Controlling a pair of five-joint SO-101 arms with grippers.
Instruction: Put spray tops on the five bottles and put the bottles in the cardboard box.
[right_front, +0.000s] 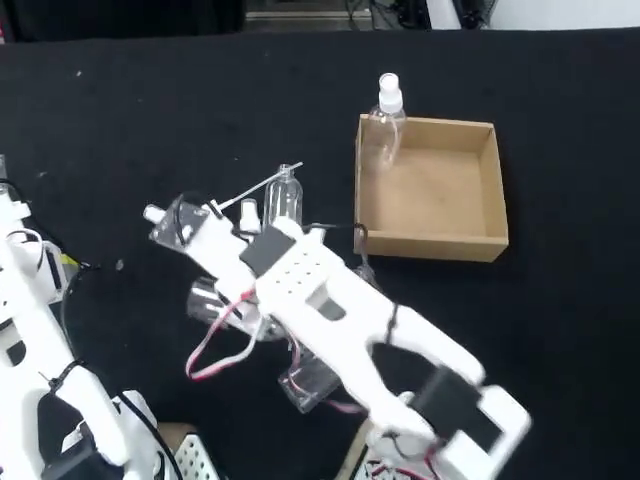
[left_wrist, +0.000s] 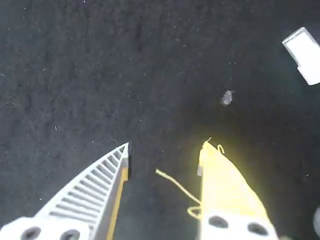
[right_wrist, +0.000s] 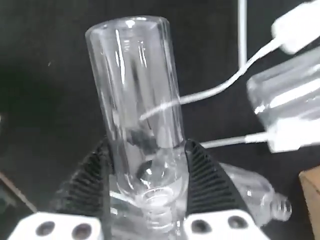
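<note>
My right gripper (right_wrist: 147, 150) is shut on a clear capless bottle (right_wrist: 137, 85), its neck towards the gripper's base. In the high view this gripper (right_front: 188, 226) holds the bottle (right_front: 170, 224) tilted left of centre. Beside it is an open bottle (right_front: 286, 194) with a spray tube across its neck, and a loose spray top (right_front: 249, 214). The cardboard box (right_front: 432, 238) sits to the right, with one spray-topped bottle (right_front: 387, 118) at its far left corner. My left gripper (left_wrist: 165, 147) hangs open over bare black table.
Two more clear bottles lie under the right arm (right_front: 213, 298) (right_front: 308, 386). Loose spray tops with white tubes (right_wrist: 295, 27) (right_wrist: 292, 137) lie beyond the held bottle. The left arm (right_front: 40, 300) stands at the table's left edge. A white object (left_wrist: 303, 54) lies ahead of the left gripper.
</note>
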